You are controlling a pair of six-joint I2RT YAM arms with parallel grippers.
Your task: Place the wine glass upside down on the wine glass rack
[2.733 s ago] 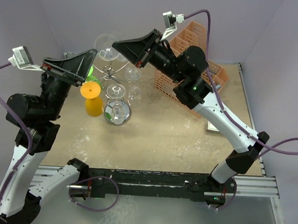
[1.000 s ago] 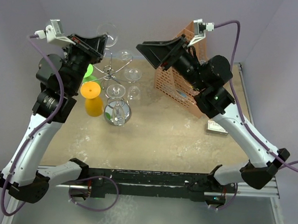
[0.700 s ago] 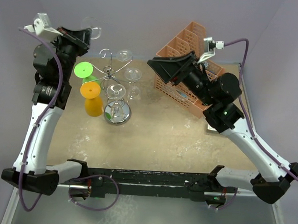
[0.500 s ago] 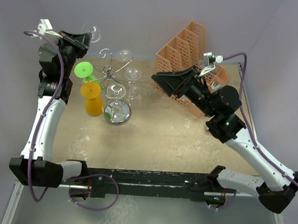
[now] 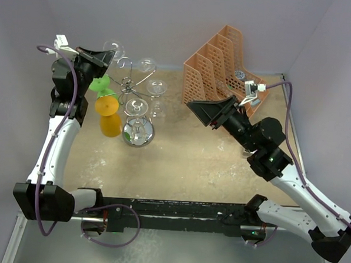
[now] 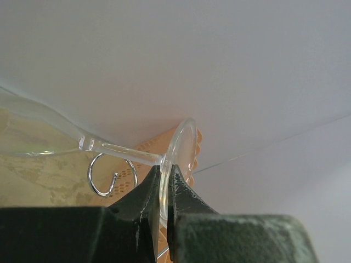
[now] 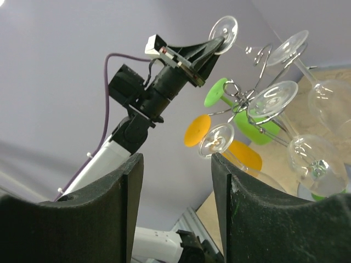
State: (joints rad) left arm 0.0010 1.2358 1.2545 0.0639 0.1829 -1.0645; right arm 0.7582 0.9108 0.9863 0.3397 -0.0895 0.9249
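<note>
Clear glass, the wine glass [image 6: 182, 143] is up in the air at about 10 o'clock from the twisted stem of the wine glass rack [image 5: 131, 85] in the top view, near the back wall. Its round foot is pinched edge-on between the fingers of the left gripper [image 6: 164, 174], with stem and bowl hanging down below it, about upside down. One curled hook [image 6: 111, 174] of the rack sits just beside the stem; we cannot tell whether they touch. Other glasses [image 5: 156, 87] hang foot-up on the rack. A green goblet [image 5: 98, 82] and an orange goblet [image 5: 109, 115] stand at the rack's 9 o'clock. The right gripper [image 7: 175, 164] hangs well apart at 3 o'clock, fingers spread, holding nothing. We see the orange mesh organiser [image 5: 214, 63] at 2 o'clock.
</note>
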